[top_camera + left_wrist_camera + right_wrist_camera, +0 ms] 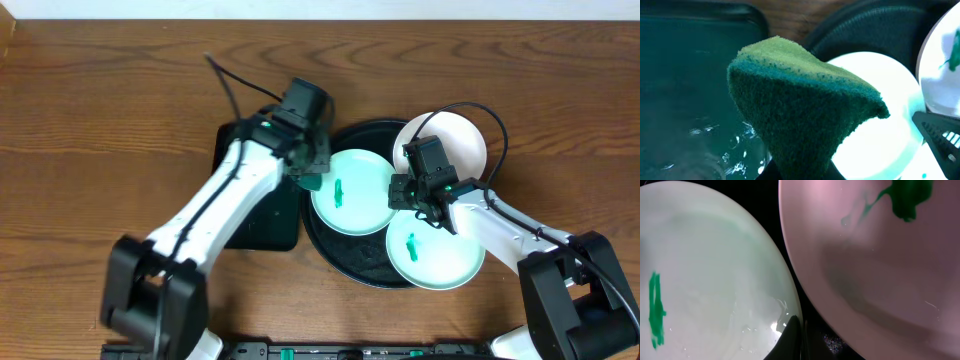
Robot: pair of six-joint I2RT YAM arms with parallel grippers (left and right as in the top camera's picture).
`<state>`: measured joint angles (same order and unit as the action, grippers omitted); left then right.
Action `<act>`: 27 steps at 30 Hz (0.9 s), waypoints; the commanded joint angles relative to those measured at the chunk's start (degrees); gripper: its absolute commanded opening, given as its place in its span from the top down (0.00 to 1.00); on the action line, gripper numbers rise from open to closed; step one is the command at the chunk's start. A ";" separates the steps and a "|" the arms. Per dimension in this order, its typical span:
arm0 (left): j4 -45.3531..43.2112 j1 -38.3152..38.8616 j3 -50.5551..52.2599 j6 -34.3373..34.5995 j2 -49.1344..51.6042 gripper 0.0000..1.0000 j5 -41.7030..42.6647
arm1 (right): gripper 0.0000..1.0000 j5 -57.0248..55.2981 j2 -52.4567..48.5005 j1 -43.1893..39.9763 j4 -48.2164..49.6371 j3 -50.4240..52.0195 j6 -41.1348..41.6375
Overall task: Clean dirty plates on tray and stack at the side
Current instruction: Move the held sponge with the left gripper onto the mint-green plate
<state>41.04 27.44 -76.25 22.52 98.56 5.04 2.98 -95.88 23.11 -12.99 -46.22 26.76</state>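
Your left hand (309, 174) is clamped on the sponge (800, 105), which hangs at the left edge of the middle plate (352, 192), not yet on its green smear (338, 192). The sponge looks pinched at one end only, so a hard scrub could twist it out of the grip. The plate lies on the tray (345, 262), its rim held by your right hand, close against its neighbours. Without that hold it could slide, ride up on them, or tip over the rim onto the desk (100, 100). Your right hand (796, 339) is closed on the middle plate's rim, its tips down in the gap between two plates. It steadies the plate, but a wide sweep of the sponge could strike it.
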 commanded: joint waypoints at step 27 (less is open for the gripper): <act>-6.47 5.53 0.83 5.90 17.33 0.92 0.33 | 0.99 -0.98 0.42 0.20 -0.04 0.09 0.44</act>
<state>34.89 32.88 -76.18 27.27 113.93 5.67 2.96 -95.88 23.11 -12.99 -46.22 26.76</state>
